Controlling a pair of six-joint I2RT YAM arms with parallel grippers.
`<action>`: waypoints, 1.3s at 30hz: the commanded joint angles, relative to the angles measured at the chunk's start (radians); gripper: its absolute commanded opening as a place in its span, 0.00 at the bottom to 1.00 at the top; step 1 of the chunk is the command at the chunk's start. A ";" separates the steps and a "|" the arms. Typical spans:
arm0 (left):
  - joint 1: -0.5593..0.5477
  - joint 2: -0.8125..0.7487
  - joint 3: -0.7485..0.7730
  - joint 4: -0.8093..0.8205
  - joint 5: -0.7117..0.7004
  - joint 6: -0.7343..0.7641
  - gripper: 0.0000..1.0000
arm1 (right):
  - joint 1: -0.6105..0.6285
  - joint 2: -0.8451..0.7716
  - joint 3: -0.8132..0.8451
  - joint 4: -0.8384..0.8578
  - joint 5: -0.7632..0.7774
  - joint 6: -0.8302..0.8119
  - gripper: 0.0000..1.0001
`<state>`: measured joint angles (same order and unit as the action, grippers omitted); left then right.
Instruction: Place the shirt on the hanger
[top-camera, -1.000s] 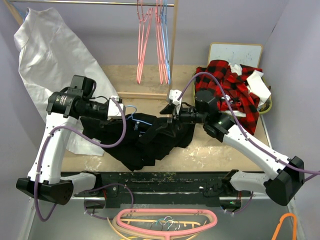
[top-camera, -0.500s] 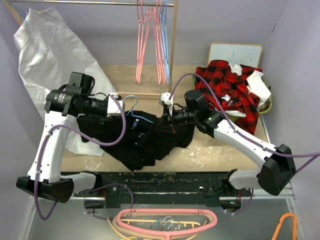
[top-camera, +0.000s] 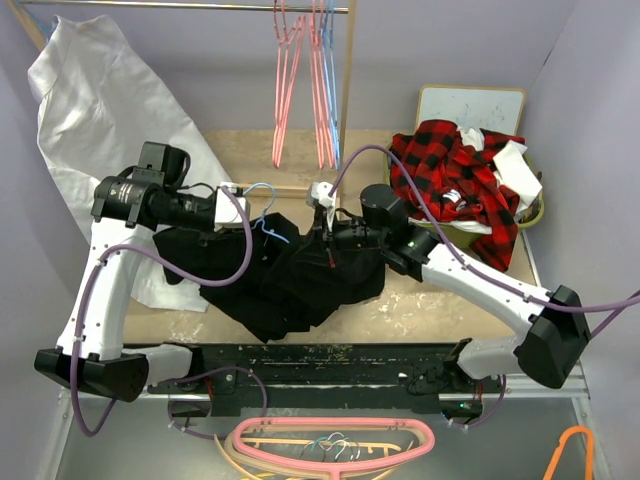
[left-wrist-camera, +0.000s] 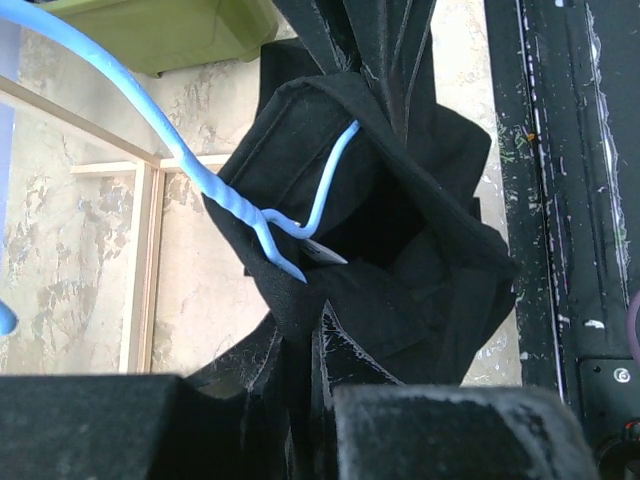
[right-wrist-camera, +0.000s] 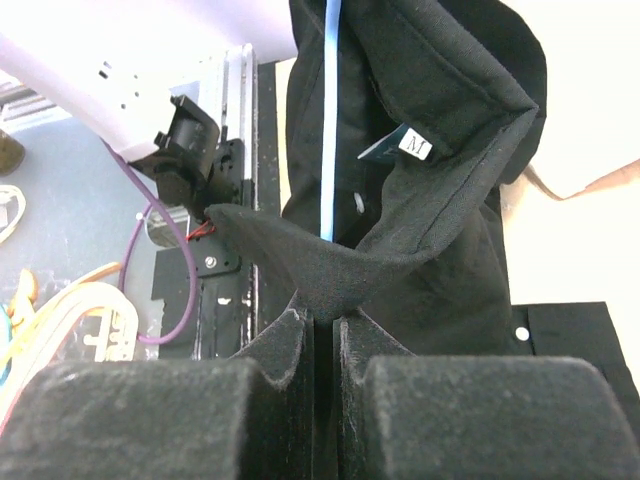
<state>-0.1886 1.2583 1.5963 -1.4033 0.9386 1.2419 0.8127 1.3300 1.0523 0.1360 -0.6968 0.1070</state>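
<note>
The black shirt (top-camera: 285, 285) lies bunched on the table between my two arms. The light blue hanger (top-camera: 264, 222) sticks out of its upper left part, hook (top-camera: 260, 192) up beside my left gripper (top-camera: 243, 214). In the left wrist view, the hanger's twisted neck (left-wrist-camera: 228, 196) runs into the shirt's opening (left-wrist-camera: 400, 230), and my left gripper (left-wrist-camera: 300, 350) is shut on a black fabric edge. My right gripper (top-camera: 326, 226) is shut on a fold of the shirt (right-wrist-camera: 330, 270). Ahead of it, a blue hanger wire (right-wrist-camera: 330, 120) and a size tag (right-wrist-camera: 415, 146) show.
Pink hangers (top-camera: 300, 90) hang from a rail at the back. A white cloth (top-camera: 100, 110) drapes at the left. A red plaid shirt (top-camera: 455, 175) fills a green bin (top-camera: 537, 212) at the right. More hangers (top-camera: 330, 440) lie below the table's front edge.
My right gripper has moved left over the shirt and shut on a fold of it. The left arm has barely moved; the hanger hook has shifted slightly.
</note>
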 joint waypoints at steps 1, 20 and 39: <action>-0.011 0.001 0.023 0.013 0.082 -0.005 0.00 | 0.015 0.014 0.037 0.229 0.002 0.071 0.02; 0.187 -0.137 -0.076 0.247 -0.569 -0.543 0.99 | 0.024 -0.058 -0.081 0.061 0.359 -0.007 0.00; 0.310 -0.002 0.499 1.082 -1.957 -0.871 0.99 | 0.164 0.378 0.946 -0.199 0.996 -0.017 0.00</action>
<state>0.0986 1.1656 2.1189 -0.7010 -0.5312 0.5095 0.9867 1.7626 1.9232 -0.1974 -0.0456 0.0093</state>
